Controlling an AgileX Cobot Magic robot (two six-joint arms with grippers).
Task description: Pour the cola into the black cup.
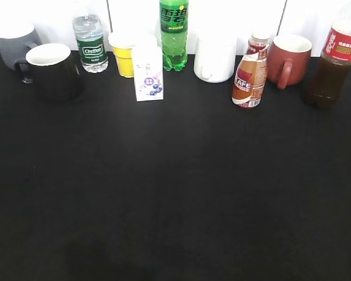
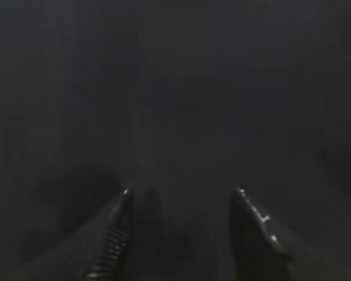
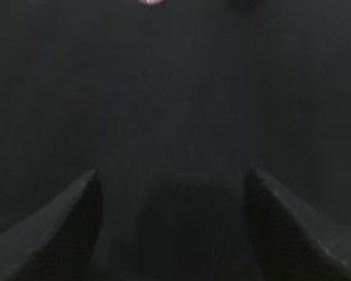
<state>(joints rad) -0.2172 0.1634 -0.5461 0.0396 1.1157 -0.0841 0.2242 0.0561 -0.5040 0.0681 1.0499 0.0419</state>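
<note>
The cola (image 1: 333,61), a tall clear bottle of dark brown liquid with a red label, stands at the far right of the black table. The black cup (image 1: 51,71), glossy with a white inside, stands at the far left, its handle to the left. Neither gripper shows in the exterior view. In the left wrist view my left gripper (image 2: 182,193) is open and empty over the dark tabletop. In the right wrist view my right gripper (image 3: 172,175) is open and empty over the dark tabletop.
Along the back stand a grey mug (image 1: 14,44), a water bottle (image 1: 90,44), a yellow cup (image 1: 124,54), a small white carton (image 1: 148,74), a green soda bottle (image 1: 174,35), a white mug (image 1: 215,57), a CAFE bottle (image 1: 250,75) and a dark red mug (image 1: 289,60).
</note>
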